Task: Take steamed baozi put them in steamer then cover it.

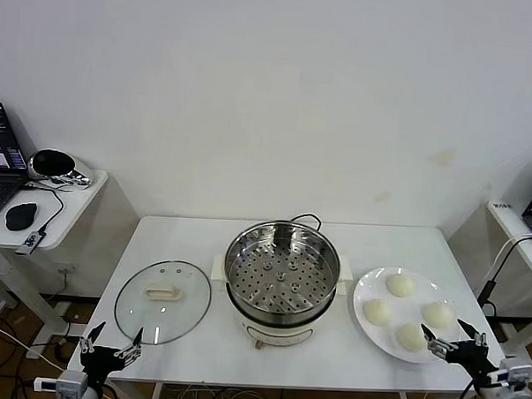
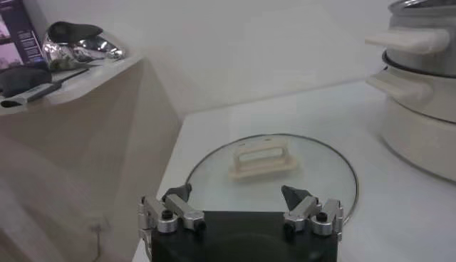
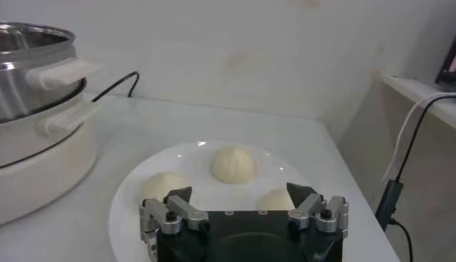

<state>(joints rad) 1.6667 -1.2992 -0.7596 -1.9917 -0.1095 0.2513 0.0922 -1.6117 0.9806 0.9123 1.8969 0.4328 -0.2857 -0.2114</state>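
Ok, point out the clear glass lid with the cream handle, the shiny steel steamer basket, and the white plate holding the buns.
clear glass lid with cream handle [image 1: 162, 293], head view, on its handle.
shiny steel steamer basket [image 1: 281, 275], head view, on its perforated floor.
white plate holding the buns [image 1: 364, 290], head view, on its bare left rim.

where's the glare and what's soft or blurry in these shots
Head view: bright reflections on the steamer rim and the glass cover. Left wrist view: the left gripper up close looks soft. Right wrist view: the baozi are evenly lit with faint shadows.
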